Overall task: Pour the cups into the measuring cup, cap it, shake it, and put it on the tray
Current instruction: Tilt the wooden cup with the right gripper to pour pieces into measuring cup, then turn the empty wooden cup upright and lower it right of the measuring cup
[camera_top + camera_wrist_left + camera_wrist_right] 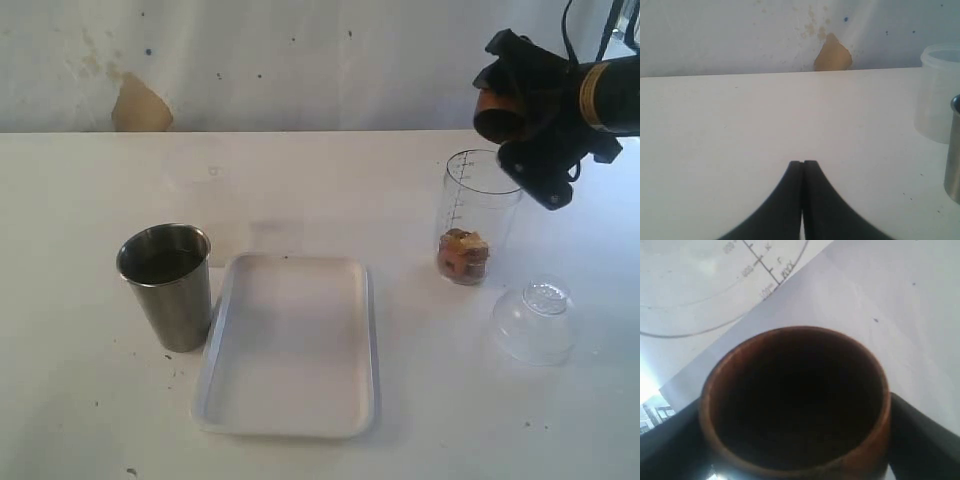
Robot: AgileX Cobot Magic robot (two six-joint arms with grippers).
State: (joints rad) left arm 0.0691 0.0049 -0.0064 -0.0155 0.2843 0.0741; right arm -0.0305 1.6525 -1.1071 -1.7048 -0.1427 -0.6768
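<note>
My right gripper (518, 128) is shut on the brown wooden cup (496, 112), held tipped on its side just above the rim of the measuring cup (478, 205). That clear graduated cylinder stands upright with brown and orange bits (463, 257) at its bottom. In the right wrist view the wooden cup (710, 405) sits between my fingers (925, 435), its inside dark, with the measuring cup's rim (715, 285) beyond. The steel tumbler (168, 285) stands left of the white tray (290, 262). My left gripper (803, 163) is shut on nothing, well above the table.
A clear dome lid (535, 322) lies on the table, in front and to the right of the measuring cup. A cloudy translucent container (940, 92) stands behind the tumbler's edge (954, 150). A wall with a torn brown patch (140, 105) closes the far side of the table.
</note>
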